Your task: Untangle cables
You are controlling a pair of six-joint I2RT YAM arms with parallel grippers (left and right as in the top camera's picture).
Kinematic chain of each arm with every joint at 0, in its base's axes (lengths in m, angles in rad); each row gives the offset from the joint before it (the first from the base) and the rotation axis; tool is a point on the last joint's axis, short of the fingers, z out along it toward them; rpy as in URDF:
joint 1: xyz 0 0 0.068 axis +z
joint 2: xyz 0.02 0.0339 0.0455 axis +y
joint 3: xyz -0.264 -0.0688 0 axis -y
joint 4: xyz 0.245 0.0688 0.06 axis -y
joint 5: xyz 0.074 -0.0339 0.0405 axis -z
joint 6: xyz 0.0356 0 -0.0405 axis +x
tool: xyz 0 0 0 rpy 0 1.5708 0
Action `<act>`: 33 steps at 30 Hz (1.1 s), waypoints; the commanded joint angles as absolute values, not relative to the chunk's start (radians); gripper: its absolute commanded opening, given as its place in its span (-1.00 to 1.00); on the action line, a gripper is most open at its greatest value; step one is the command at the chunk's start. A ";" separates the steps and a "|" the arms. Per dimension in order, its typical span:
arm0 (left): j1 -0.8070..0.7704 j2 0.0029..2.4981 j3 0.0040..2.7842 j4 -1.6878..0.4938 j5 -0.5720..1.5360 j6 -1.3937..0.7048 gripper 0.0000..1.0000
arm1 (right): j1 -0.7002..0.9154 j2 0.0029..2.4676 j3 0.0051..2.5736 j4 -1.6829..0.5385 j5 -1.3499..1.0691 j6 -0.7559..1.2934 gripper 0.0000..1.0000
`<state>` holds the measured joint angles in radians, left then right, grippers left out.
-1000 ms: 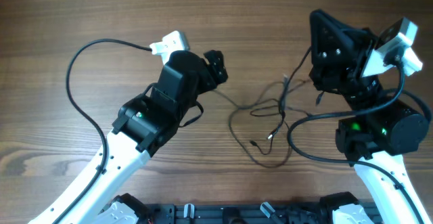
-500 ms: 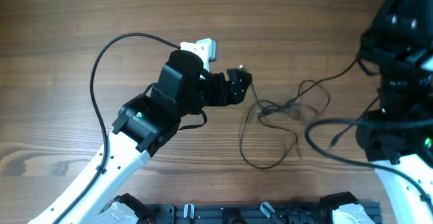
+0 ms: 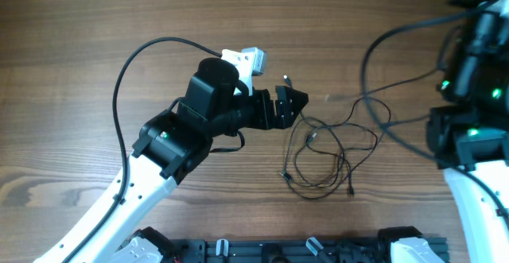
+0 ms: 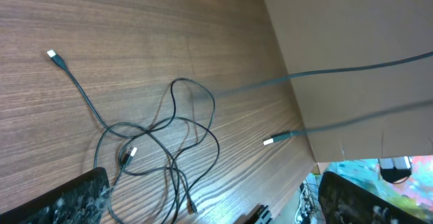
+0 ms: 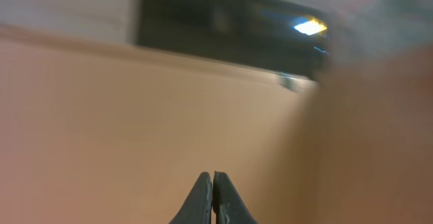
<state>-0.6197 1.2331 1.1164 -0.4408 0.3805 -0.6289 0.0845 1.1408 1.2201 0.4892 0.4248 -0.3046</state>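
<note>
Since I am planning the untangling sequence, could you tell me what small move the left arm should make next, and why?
Probably ease the left end effector forward and down onto the cables and close on one strand: it stands open beside the tangle, while one strand runs off toward the right arm.

Surface [image 3: 95,25]: mid-brown wood with fine straight grain and darker streaks.
Cables [image 3: 322,156]: black, with silver plug tips [image 4: 268,141].
Left gripper [image 3: 296,106]: black.
Left arm [image 3: 119,207]: white lower link, black upper housing.
Right arm [image 3: 469,183]: white and black, with green indicator lights [image 3: 477,133].
Right gripper [image 5: 213,197]: dark grey against blurred tan.
</note>
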 commanded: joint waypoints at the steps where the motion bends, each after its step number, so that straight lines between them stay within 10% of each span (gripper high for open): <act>1: -0.615 1.233 1.118 -0.439 0.392 -0.606 1.00 | -0.062 1.140 1.236 0.332 0.616 -0.132 -0.92; 14: -0.615 1.233 1.118 -0.439 0.392 -0.606 1.00 | -0.869 1.218 1.236 -0.276 0.077 0.636 -0.92; 25: -0.615 1.233 1.118 -0.439 0.392 -0.606 1.00 | -0.986 1.462 1.236 -0.399 -0.072 0.710 -0.91; 29: -0.615 1.233 1.118 -0.439 0.392 -0.606 1.00 | -0.986 1.525 1.236 -0.402 -0.072 0.711 0.12; 30: -0.615 1.233 1.118 -0.439 0.392 -0.606 1.00 | -0.986 1.532 1.236 -0.406 -0.072 0.716 0.99; 33: -0.615 1.233 1.118 -0.439 0.392 -0.606 1.00 | -0.986 1.541 1.236 -0.432 -0.069 0.777 0.99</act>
